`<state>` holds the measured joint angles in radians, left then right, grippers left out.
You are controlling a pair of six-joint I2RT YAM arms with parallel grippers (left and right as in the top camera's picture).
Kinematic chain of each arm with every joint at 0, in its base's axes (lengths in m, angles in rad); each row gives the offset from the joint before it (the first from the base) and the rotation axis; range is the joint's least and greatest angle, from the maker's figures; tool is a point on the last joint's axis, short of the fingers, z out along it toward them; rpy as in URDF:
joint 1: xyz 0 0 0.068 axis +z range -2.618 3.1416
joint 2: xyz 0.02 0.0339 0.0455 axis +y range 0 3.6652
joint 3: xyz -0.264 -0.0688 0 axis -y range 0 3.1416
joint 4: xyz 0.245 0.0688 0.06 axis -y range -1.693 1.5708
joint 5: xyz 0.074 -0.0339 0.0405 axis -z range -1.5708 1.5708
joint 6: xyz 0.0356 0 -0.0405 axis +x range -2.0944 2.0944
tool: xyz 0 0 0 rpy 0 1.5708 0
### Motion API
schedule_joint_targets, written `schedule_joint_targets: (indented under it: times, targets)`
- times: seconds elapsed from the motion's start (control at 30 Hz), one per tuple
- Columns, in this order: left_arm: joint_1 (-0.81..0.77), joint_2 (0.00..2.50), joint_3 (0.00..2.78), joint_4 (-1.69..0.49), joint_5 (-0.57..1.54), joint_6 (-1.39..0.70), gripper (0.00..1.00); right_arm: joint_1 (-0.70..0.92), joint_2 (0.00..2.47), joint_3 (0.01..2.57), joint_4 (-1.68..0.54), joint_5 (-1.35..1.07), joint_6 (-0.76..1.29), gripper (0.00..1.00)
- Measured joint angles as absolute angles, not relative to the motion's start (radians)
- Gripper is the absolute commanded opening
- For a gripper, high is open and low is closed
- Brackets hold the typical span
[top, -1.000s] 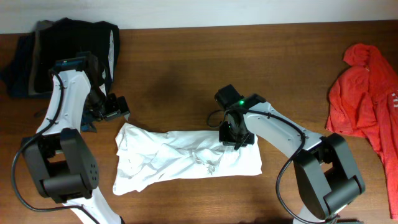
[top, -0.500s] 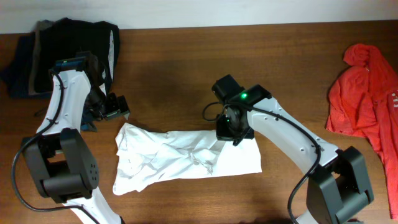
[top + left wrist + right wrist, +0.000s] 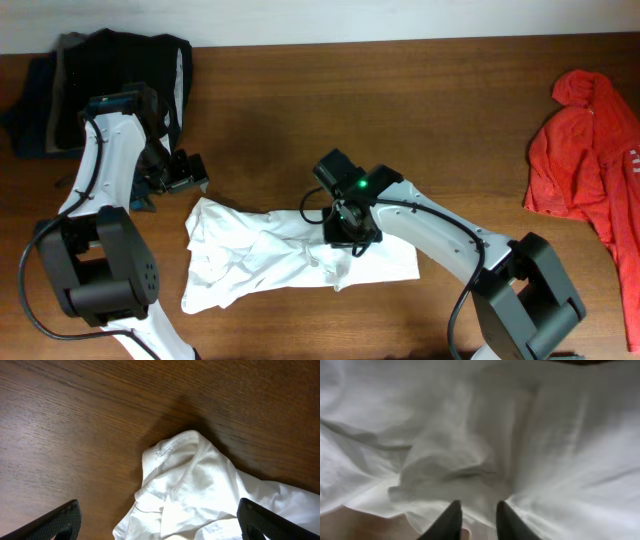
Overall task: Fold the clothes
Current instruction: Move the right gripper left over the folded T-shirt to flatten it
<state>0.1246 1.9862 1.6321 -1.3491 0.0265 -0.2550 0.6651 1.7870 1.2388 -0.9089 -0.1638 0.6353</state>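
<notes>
White shirt lies crumpled, spread lengthwise on the near half of the table, between the two arms. Right gripper sits at the shirt's upper middle edge, its fingers drawn almost together with nothing pinched between them (plainest in the wrist view). Left gripper hovers just beyond the shirt's far left corner, spread wide, holding nothing. Farther back, a dark folded stack lies at left and a red garment at right, both well apart from the shirt.

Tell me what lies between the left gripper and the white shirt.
Only bare wooden table separates the left gripper from the white shirt, as the overhead view shows.
</notes>
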Motion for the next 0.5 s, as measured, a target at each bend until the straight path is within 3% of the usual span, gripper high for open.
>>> schedule_joint_targets:
  times: [0.07,0.1,0.13,0.17,0.23,0.3,0.5]
  targets:
    - [0.125,1.986,1.632,-1.35,0.027,-0.255,0.99,0.657,1.788,1.267,-1.057,-0.163,0.63,0.4]
    - [0.125,1.986,1.632,-1.352,0.028,-0.255,0.99,0.649,1.788,1.295,-1.12,-0.163,0.623,0.49]
    - [0.125,1.986,1.632,-1.353,0.027,-0.255,0.99,0.633,1.785,1.341,-1.177,-0.159,0.603,0.69]
    - [0.125,1.986,1.631,-1.35,0.027,-0.255,0.99,0.61,1.781,1.412,-1.241,-0.157,0.572,0.71]
    - [0.125,1.986,1.631,-1.349,0.027,-0.255,0.99,0.587,1.774,1.491,-1.277,-0.155,0.506,0.25]
    - [0.125,1.986,1.631,-1.351,0.027,-0.254,0.99,0.587,1.773,1.469,-1.263,-0.155,0.465,0.06]
    - [0.125,1.986,1.629,-1.353,0.027,-0.251,0.99,0.587,1.777,1.151,-0.955,-0.237,0.471,0.04]
